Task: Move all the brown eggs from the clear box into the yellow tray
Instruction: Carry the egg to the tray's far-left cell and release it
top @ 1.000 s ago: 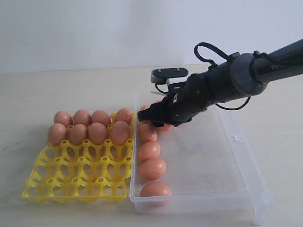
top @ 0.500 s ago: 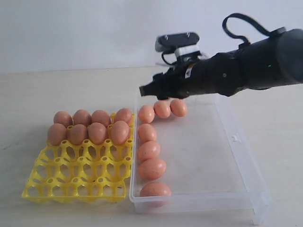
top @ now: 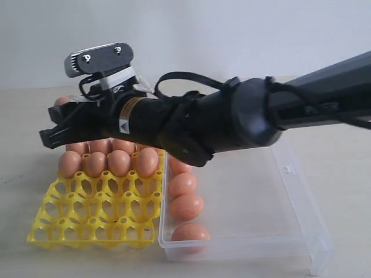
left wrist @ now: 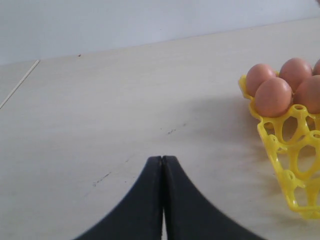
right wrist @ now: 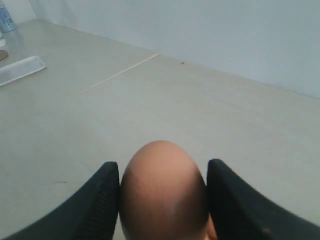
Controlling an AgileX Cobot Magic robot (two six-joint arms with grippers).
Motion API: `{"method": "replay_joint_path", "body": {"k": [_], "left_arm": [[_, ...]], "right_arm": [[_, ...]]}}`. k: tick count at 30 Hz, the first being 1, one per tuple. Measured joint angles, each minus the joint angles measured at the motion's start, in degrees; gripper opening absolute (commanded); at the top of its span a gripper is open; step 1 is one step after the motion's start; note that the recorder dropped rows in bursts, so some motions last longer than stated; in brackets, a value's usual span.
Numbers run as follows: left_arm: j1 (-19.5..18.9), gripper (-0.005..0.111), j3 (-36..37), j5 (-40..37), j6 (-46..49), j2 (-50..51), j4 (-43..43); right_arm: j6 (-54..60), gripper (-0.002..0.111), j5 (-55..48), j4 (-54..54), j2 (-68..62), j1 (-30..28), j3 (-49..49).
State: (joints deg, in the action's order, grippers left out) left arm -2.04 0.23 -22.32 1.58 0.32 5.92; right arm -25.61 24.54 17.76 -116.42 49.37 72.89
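Observation:
My right gripper (top: 58,126) reaches across the yellow tray (top: 93,220) and hangs over its far left corner, shut on a brown egg (right wrist: 162,190) that fills the gap between both fingers. That egg peeks above the fingers (top: 62,101). The tray's two far rows hold brown eggs (top: 119,162); the arm hides part of the back row. Several more eggs (top: 186,207) lie along the left wall of the clear box (top: 301,202); its far end is hidden by the arm. My left gripper (left wrist: 162,159) is shut and empty, well above bare table beside the tray's corner (left wrist: 290,165).
The tray's three near rows of cups (top: 116,202) stand open. A white flat object (right wrist: 20,69) and a bottle (right wrist: 6,17) sit far off on the table in the right wrist view. The right part of the box floor (top: 255,197) is bare.
My right arm rose out of the clear box's far end with an egg and swung left across the tray. The eggs still in view in the tray and box have not shifted.

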Motion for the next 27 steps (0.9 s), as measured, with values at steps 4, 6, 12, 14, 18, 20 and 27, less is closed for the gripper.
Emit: {"method": "replay_joint_path", "body": {"k": [4,6,12,14,18,20,27], "left_arm": [[0.0,0.0,0.0,0.0,0.0,0.0,0.0],[0.0,0.0,0.0,0.0,0.0,0.0,0.0],[0.0,0.0,0.0,0.0,0.0,0.0,0.0],[0.0,0.0,0.0,0.0,0.0,0.0,0.0],[0.0,0.0,0.0,0.0,0.0,0.0,0.0],[0.0,0.0,0.0,0.0,0.0,0.0,0.0],[0.0,0.0,0.0,0.0,0.0,0.0,0.0]], "right_arm": [[-7.19,0.0,0.06,5.48,-4.76,1.86,4.13],[-10.2,0.0,0.1,7.74,-6.61,2.63,5.53],[-14.04,0.0,0.3,9.15,-10.7,3.48,6.94],[-14.9,0.0,0.3,9.29,-11.48,3.48,6.98],[-16.16,0.0,0.09,9.29,-12.9,3.48,7.08],[-17.26,0.0,-0.16,9.29,-13.35,3.48,7.08],[-18.12,0.015,-1.48,9.4,-13.43,3.48,7.08]]}}
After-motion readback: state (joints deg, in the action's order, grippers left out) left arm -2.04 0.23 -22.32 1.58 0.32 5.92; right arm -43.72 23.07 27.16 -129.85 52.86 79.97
